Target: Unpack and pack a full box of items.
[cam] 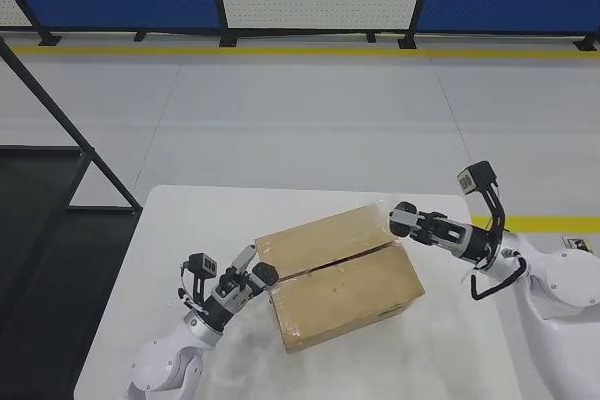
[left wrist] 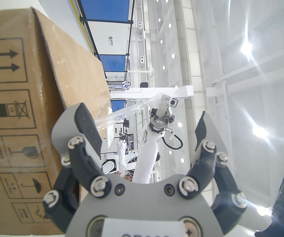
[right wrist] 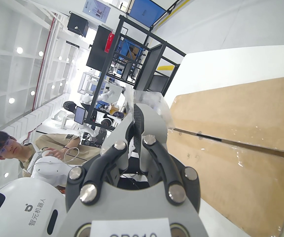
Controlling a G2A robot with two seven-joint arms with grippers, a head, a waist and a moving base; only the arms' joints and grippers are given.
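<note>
A closed cardboard box [cam: 335, 275] lies mid-table on the white table [cam: 180, 230], its two top flaps meeting at a centre seam [right wrist: 206, 136]. At the box's far right corner my right gripper [cam: 398, 220] is shut on a strip of clear tape [right wrist: 149, 99] that lifts off the seam's end, seen close in the right wrist view [right wrist: 135, 110]. My left gripper [cam: 263, 272] stands open beside the box's left end. In the left wrist view [left wrist: 143, 122] one finger sits against the printed side of the box [left wrist: 13, 99], and the tape [left wrist: 122, 113] stretches to the distant right gripper [left wrist: 160, 117].
A black metal frame [cam: 40, 150] stands off the table's left side, also in the right wrist view as a rack [right wrist: 142, 57]. Bare tabletop runs in front of and behind the box. The table's right edge lies close to the right arm's base.
</note>
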